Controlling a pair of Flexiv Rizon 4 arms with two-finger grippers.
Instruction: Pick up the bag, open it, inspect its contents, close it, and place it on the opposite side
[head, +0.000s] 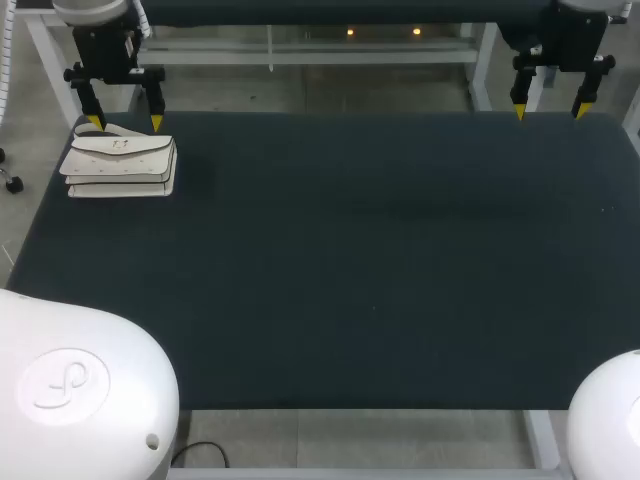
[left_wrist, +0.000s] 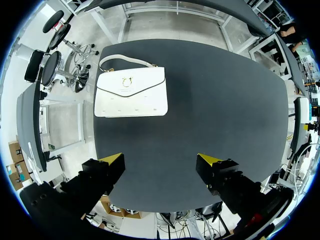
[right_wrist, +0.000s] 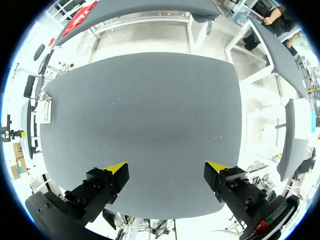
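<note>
White bag (left_wrist: 131, 92) was recorded flat ahead of left gripper (left_wrist: 161, 160); that and right gripper (right_wrist: 166, 167) were found released.

Right gripper (right_wrist: 166, 169) is held over the tabletop (right_wrist: 150, 105), fingers wide apart. White bag (right_wrist: 46, 108) is seen at a tabletop edge, well apart.

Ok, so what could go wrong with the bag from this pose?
The bag lies flat right at the left edge of the table; a nudge from the open left gripper could push it off. Its strap appears to lie flat on the table, so pinching it may fail.
</note>
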